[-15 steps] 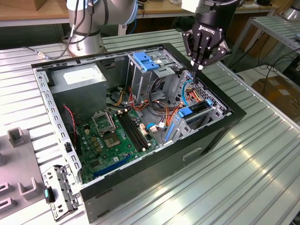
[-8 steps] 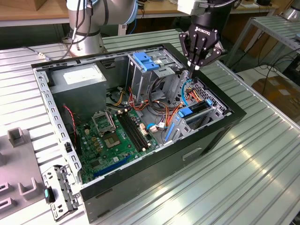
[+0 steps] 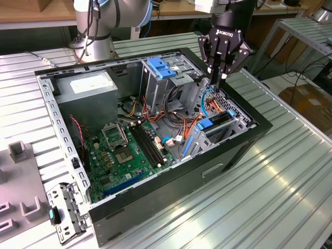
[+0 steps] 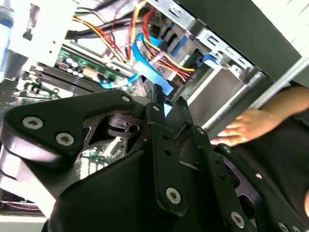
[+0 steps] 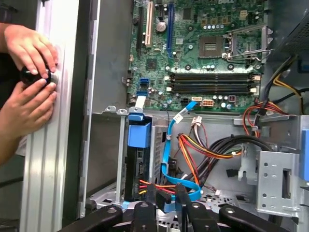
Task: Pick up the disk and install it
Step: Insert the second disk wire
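Blue plastic rails are framing the disk (image 3: 218, 123), which is already sitting in the low drive cage at the corner of the open computer case (image 3: 228, 155) nearest the exterior view's right. It is lying just beside the case's side wall and well apart from the tall cage with the blue latch (image 3: 162, 68). The gripper (image 3: 222, 77) is hovering directly above that corner, its claw drawn almost together and pinching nothing. The blue data cable (image 5: 166, 150) is showing through the slim gap in both wrist views. Judging by this, pickup and insertion are looking done; whether the disk is fully latched or cabled cannot be told. In the first wrist view the disk (image 5: 137, 164) is standing on edge, thin side up. Its long axis is running level along the case wall, and its blue tab end is pointing toward the motherboard (image 5: 203, 43). A person's hands (image 5: 29, 72) are resting on the table's rail outside the case.
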Motion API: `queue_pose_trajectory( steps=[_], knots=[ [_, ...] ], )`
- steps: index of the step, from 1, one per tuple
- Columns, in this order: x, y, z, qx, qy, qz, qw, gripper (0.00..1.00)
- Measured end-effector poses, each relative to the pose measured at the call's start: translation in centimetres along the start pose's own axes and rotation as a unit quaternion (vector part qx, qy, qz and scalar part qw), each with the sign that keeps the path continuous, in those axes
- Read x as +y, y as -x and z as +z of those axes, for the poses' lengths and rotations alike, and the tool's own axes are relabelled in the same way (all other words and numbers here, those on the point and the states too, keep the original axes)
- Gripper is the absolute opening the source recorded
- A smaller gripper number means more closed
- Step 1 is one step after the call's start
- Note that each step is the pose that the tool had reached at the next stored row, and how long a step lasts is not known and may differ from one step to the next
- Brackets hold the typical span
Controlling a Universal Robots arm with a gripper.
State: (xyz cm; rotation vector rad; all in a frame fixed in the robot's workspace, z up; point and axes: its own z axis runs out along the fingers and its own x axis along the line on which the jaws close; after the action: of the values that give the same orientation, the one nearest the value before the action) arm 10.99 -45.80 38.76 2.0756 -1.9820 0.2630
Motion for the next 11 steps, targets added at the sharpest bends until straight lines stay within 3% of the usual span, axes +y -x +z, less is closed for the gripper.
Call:
queue_pose_trajectory(
  steps=[1,2,8,11],
  knots=[
    [-0.02,0.09,-0.01,0.0041,0.0002,0.000,0.99999,0.30],
    [-0.08,0.20,-0.01,0.0056,0.0003,0.000,0.99998,0.30],
    [-0.38,0.91,0.38,0.0059,0.0037,0.008,0.99995,0.30],
    [-0.40,1.04,0.73,0.0093,0.0046,0.010,0.99990,0.30]
  ],
)
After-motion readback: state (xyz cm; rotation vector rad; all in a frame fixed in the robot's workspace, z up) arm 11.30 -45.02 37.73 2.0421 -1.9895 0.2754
